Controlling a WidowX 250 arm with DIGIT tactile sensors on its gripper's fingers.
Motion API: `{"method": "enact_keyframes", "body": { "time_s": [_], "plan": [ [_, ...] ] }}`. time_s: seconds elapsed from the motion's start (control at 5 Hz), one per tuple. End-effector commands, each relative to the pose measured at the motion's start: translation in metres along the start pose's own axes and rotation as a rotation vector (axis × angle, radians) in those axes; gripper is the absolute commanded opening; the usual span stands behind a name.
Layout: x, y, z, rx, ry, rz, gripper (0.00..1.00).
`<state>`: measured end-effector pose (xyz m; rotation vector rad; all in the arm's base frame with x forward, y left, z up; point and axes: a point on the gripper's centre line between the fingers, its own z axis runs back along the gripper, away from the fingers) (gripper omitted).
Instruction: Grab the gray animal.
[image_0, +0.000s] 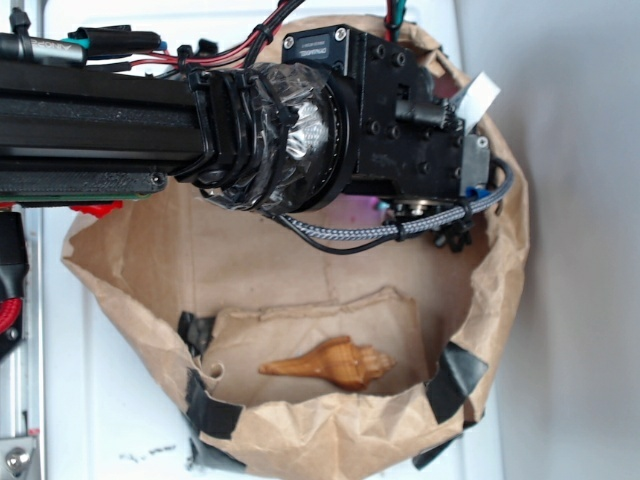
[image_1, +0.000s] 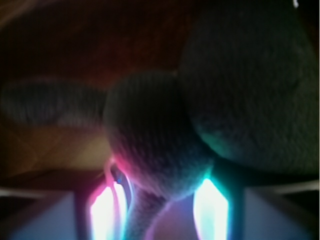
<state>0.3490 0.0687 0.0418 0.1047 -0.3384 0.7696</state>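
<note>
Wrist view shows the gray animal (image_1: 150, 145) filling the frame, blurred and dim, its rounded body between the two glowing fingers (image_1: 212, 210) of the pincer (image_1: 160, 210); whether they clench it cannot be told. Exterior view shows the arm (image_0: 330, 120) inside a brown paper bag (image_0: 130, 260), with an orange-brown seashell (image_0: 330, 365) near the bag's bottom edge.
</note>
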Motion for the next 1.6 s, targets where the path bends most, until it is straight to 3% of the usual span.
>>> {"method": "enact_keyframes", "body": {
  "time_s": [0.0, 0.4, 0.6, 1.0, 1.2, 1.4],
  "plan": [
    [0.003, 0.000, 0.045, -0.121, -0.058, -0.075, 0.00],
    [-0.017, 0.005, 0.113, -0.252, 0.040, -0.217, 0.00],
    [-0.020, 0.009, 0.140, -0.289, 0.092, -0.270, 0.00],
    [-0.021, 0.009, 0.150, -0.301, 0.159, -0.547, 0.00],
    [-0.017, 0.015, 0.151, -0.314, 0.118, -0.637, 0.00],
    [-0.026, 0.011, 0.152, -0.198, -0.041, -0.676, 0.00]
  ]
}}
